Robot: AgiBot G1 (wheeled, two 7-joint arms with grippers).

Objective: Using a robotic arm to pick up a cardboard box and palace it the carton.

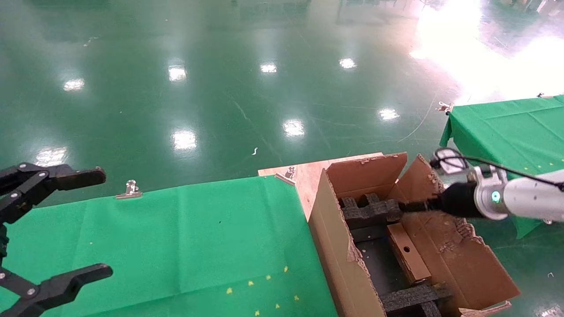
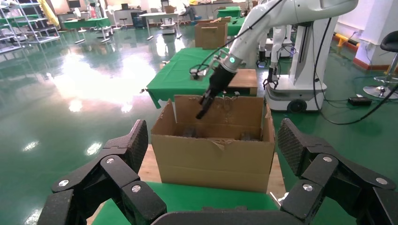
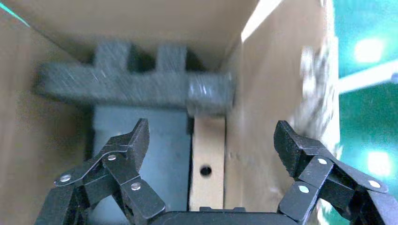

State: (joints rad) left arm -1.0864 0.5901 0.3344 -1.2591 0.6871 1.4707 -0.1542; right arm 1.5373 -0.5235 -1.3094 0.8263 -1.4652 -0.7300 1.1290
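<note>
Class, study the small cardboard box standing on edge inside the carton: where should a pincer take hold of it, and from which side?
Grip the cardboard box across its thin upper edge, coming from above. It stands on edge against the carton wall beside black foam, so only its top is open. The right pincer is open above it.

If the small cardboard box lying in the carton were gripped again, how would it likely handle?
The cardboard box is thin and flat, so probably light and fairly stiff. It stands on edge against the carton wall, so a nudge may tip it.
</note>
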